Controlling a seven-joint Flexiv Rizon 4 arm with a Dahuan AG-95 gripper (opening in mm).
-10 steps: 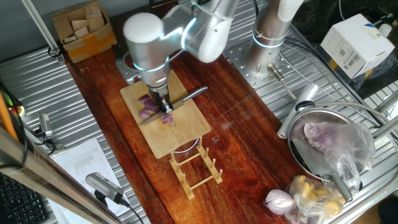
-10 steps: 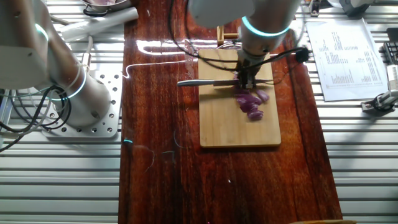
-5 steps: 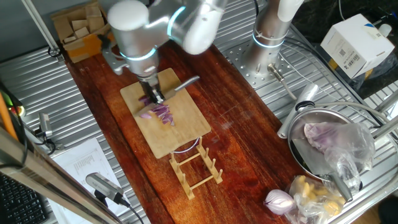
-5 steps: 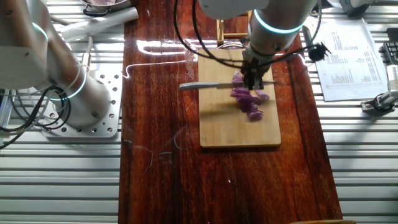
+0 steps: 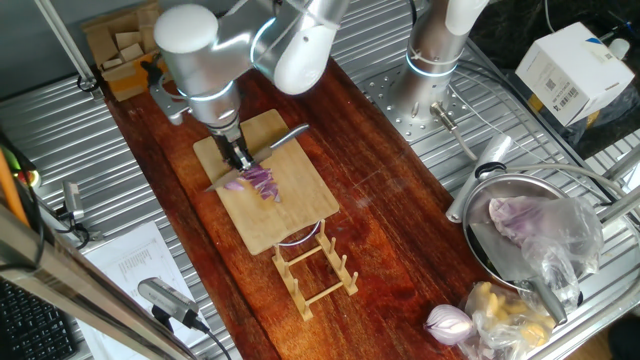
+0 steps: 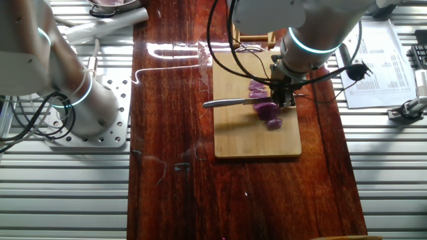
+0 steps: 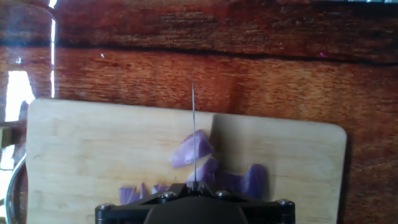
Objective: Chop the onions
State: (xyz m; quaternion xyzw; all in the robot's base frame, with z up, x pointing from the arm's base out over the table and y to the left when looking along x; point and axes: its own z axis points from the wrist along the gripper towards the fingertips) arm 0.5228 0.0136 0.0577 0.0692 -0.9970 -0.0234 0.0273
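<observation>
My pincer [image 6: 285,100] holds a knife [image 6: 230,103] over the onions [image 6: 268,112] on the cutting board [image 6: 257,137], mid-counter [image 6: 173,200].

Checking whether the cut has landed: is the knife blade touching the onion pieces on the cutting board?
No. In the hand view the knife blade shows edge-on over the onion pieces, raised clear of them.
</observation>
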